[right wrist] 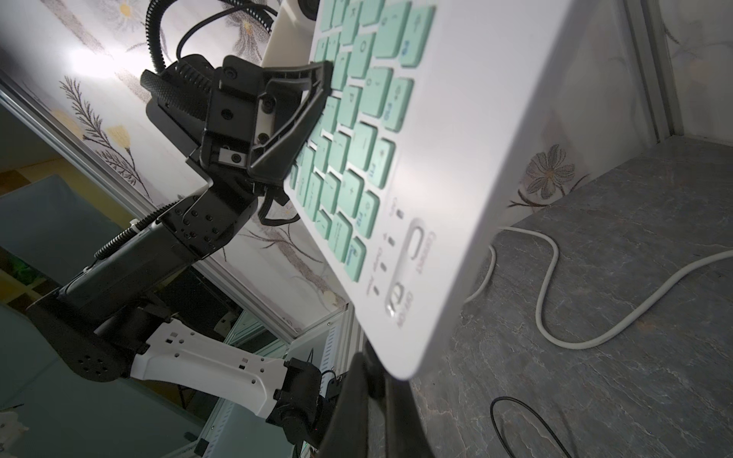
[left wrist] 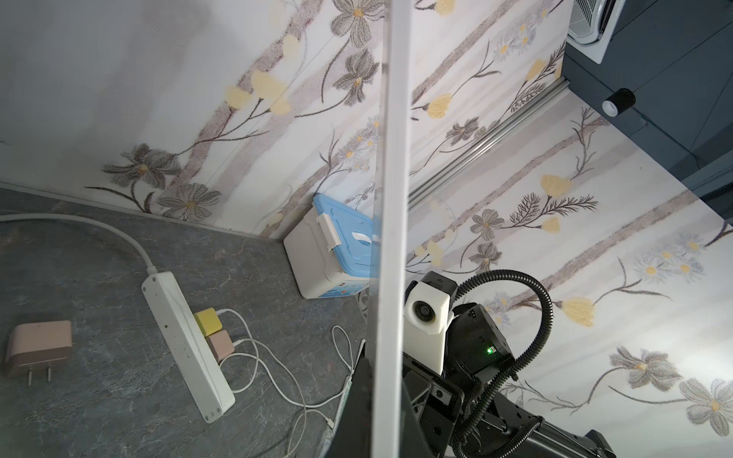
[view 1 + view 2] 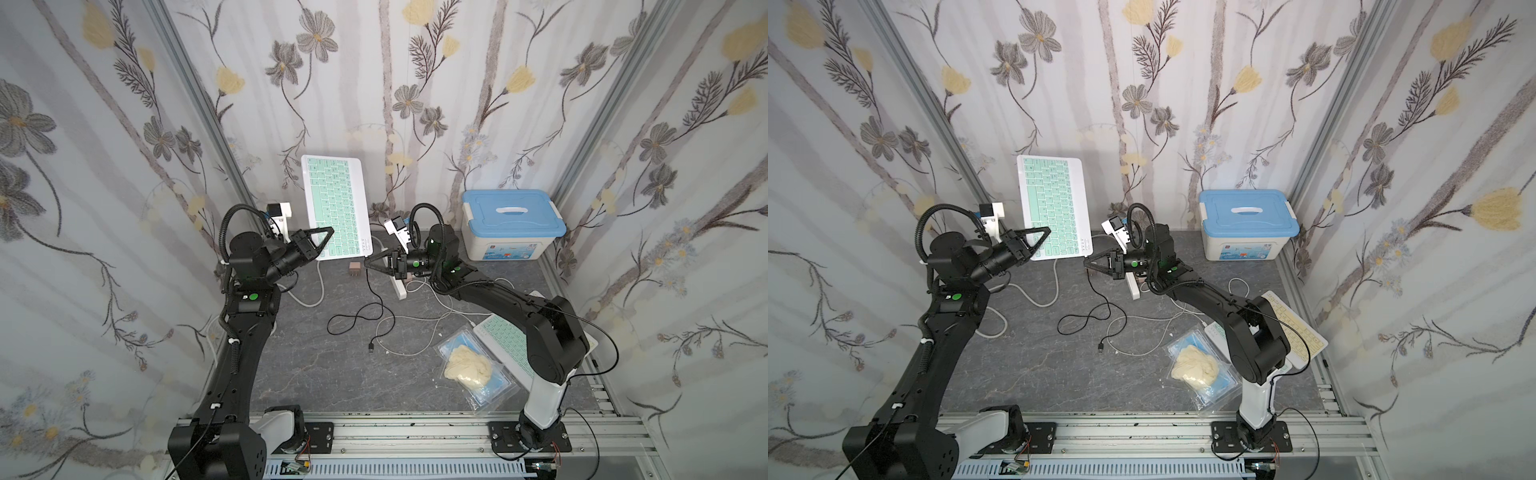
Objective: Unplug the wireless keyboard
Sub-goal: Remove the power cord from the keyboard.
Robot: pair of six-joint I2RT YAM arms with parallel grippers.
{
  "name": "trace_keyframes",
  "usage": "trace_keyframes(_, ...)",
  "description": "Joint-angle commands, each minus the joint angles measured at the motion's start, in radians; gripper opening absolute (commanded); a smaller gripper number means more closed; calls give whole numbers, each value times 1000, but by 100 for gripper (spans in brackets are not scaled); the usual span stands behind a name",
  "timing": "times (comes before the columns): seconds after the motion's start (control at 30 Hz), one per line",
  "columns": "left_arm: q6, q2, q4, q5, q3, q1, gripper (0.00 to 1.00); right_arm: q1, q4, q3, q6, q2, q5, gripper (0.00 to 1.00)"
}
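Observation:
The wireless keyboard, white with mint-green keys, is held up off the table and tilted. My left gripper is shut on its left edge, over the keys. In the left wrist view the keyboard's thin edge runs out from between the left gripper jaws. My right gripper is shut at the keyboard's lower right corner, on the end of a black cable. That cable hangs to the table in a loop. Whether its plug sits in the port is hidden.
A blue-lidded box stands at the back right. A white power strip with two chargers lies below the right gripper, and a loose pink charger lies near it. White cables trail across the table. A second keyboard and a plastic bag lie at the front right.

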Motion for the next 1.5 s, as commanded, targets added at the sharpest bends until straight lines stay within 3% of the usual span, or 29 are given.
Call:
trace_keyframes(0.0,-14,-23,293,-206,-4,-2,0,33,0,-8,94,18,-130,0)
trace_keyframes(0.13,-11,-20,305,-200,-9,-1,0,50,2,-10,83,22,-158,0)
trace_keyframes(0.33,-39,21,341,-135,29,-1,0,29,-337,25,-218,9,-226,0)
trace_keyframes(0.47,-35,23,368,-148,26,0,0,16,-429,36,-330,-23,-292,0)
trace_keyframes(0.77,-67,42,385,-136,57,-1,0,8,-670,98,-549,-9,-313,0)
trace_keyframes(1.17,-49,36,364,-141,63,-1,0,-6,-662,114,-519,-7,-265,0)
trace_keyframes(1.47,27,-25,214,-161,-5,6,0,-4,-502,71,-337,-49,-146,0)
